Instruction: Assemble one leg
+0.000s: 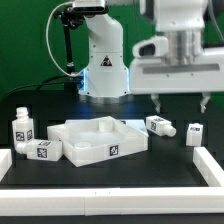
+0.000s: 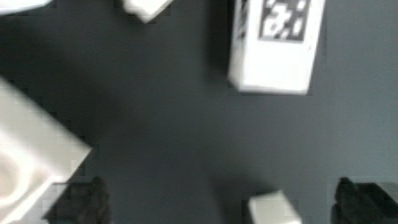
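Several white legs with marker tags lie on the black table. One stands and one lies at the exterior view's left (image 1: 22, 128) (image 1: 42, 150). One lies right of the tray piece (image 1: 160, 125) and one lies further right (image 1: 194, 131). My gripper (image 1: 182, 102) hangs open and empty above the two right legs, apart from them. In the wrist view a tagged leg (image 2: 279, 45) lies ahead of my gripper (image 2: 226, 205). The blurred end of another white piece (image 2: 270, 205) shows between the dark fingers (image 2: 80, 200), below them and not gripped.
The large white tray-like piece (image 1: 100, 140) sits mid-table; its edge shows in the wrist view (image 2: 36, 140). A white piece's corner (image 2: 146, 8) shows at that view's edge. The robot base (image 1: 103, 60) stands behind. A white rail (image 1: 110, 185) borders the table's front and sides.
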Controlling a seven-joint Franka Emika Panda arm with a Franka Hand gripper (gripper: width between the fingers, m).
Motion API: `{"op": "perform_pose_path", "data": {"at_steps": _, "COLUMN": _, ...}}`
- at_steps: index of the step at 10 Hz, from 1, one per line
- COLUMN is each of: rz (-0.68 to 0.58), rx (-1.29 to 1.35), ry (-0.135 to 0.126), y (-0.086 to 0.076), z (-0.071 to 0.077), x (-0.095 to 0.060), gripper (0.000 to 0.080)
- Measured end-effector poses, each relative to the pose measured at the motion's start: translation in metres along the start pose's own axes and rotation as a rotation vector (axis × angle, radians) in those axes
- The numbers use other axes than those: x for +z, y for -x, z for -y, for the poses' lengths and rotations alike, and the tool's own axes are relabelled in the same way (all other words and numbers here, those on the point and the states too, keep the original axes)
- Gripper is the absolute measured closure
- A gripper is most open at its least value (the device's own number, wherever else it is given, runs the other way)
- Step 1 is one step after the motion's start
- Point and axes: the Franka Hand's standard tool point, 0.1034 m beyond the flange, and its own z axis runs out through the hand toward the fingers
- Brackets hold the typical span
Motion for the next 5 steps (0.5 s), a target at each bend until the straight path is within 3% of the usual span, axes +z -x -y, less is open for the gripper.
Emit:
{"op": "perform_pose_path", "data": {"at_steps": 2, "rz": -0.019, "rx": -0.084, "ry": -0.007, "y": -0.031, "z": -0.043, "x": -0.015, "gripper": 0.0154}}
{"op": "perform_pose_path", "data": {"at_steps": 3, "rz": -0.037, "rx": -0.118, "ry": -0.010, "y": -0.054, "z": -0.061, "x": -0.022, "gripper": 0.0154}}
{"op": "perform_pose_path", "data": {"at_steps": 4, "rz": -0.057, "rx": -0.115, "ry": -0.013, "y": -0.068, "z": -0.059, "x": -0.027, "gripper": 0.0151}}
{"op": "perform_pose_path", "data": {"at_steps": 5, "rz": -0.052, "rx": -0.120, "ry": -0.012, "y": -0.065, "z": -0.057, "x": -0.024, "gripper": 0.0151}}
